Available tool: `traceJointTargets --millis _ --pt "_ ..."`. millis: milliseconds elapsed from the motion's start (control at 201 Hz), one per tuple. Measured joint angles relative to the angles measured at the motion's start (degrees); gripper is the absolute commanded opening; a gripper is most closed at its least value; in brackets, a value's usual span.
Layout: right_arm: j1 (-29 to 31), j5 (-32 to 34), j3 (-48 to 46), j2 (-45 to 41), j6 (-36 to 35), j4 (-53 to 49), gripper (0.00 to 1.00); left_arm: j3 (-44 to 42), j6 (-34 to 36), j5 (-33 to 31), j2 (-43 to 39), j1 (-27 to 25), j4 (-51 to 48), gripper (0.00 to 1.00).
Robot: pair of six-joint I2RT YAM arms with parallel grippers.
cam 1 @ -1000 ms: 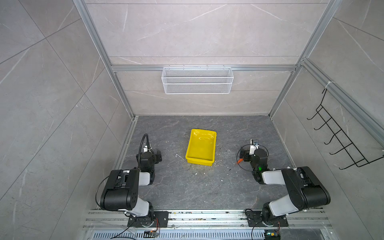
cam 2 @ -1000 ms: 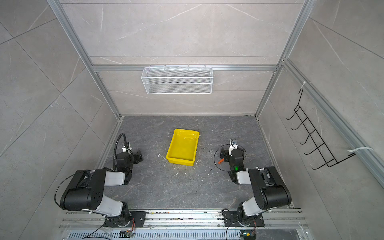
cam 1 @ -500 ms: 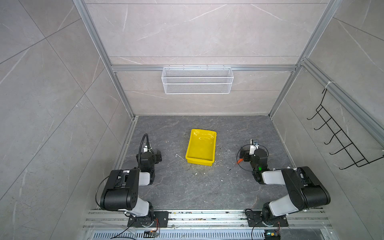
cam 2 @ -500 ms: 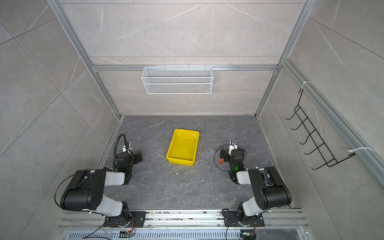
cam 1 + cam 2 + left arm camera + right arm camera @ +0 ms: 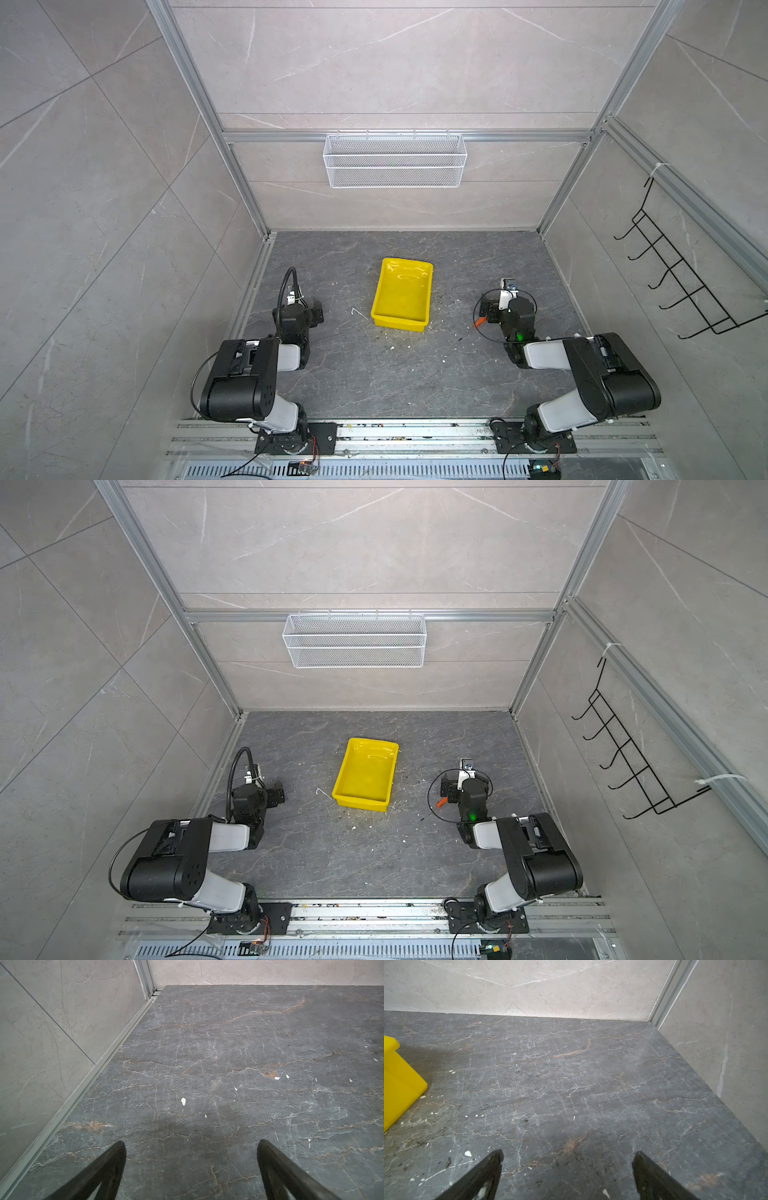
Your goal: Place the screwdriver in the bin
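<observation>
The left jaws stand wide apart, and the left wrist view shows their two dark fingers (image 5: 108, 1172) with only bare grey desk (image 5: 207, 1064) between them. The right jaws are spread just as wide; their fingers (image 5: 483, 1176) also frame bare desk and hold nothing. Both sets of jaws sit low over the desk and point toward the back wall.

The screwdriver (image 5: 478, 322) lies flat on the desk in both top views (image 5: 440, 802). It is just beside the right jaws, on the side that faces the bin, and back from their tips. Its orange handle is the end nearer the right jaws, and the thin dark shaft slants away from them toward the front rail. A black cable loop (image 5: 476, 303) from the right arm (image 5: 517, 316) crosses over it. Whether the screwdriver touches the arm cannot be told.

The bin (image 5: 399, 326) stands upright on the desk between the two sets of jaws, apart from both and a little nearer the right jaws. From the right jaws it is ahead and to their left, and only a yellow corner (image 5: 396, 1084) shows in the right wrist view. From the left jaws it is off to their right. White specks (image 5: 392, 347) dot the desk around the bin's near end
</observation>
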Motion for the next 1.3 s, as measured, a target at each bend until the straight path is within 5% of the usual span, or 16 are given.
traceJointTargets --millis 368,478,617,881,1025,1304 --pt "0.00 0.04 0.00 -0.02 0.00 0.02 0.99 0.00 0.07 0.33 -0.17 0.00 -0.13 1.00" --pt "0.00 1.11 0.00 -2.73 0.26 -2.25 0.99 0.76 0.07 1.29 -5.40 -0.04 -7.17 1.00" --pt "0.00 4.44 2.75 -14.36 2.75 -15.45 0.99 9.31 -2.03 3.48 -16.74 -2.40 -23.82 1.00" --pt "0.04 7.76 12.50 -34.99 13.60 -38.07 0.99 13.03 -10.88 7.74 -30.95 -12.76 -35.50 1.00" --pt "-0.70 19.34 17.88 -33.64 29.42 -56.24 1.00 15.89 -16.15 7.72 -32.96 -12.74 -50.51 1.00" --pt "-0.81 17.31 20.26 -25.46 34.99 -73.77 0.99 18.01 -19.32 8.72 -33.51 -12.76 -62.93 1.00"
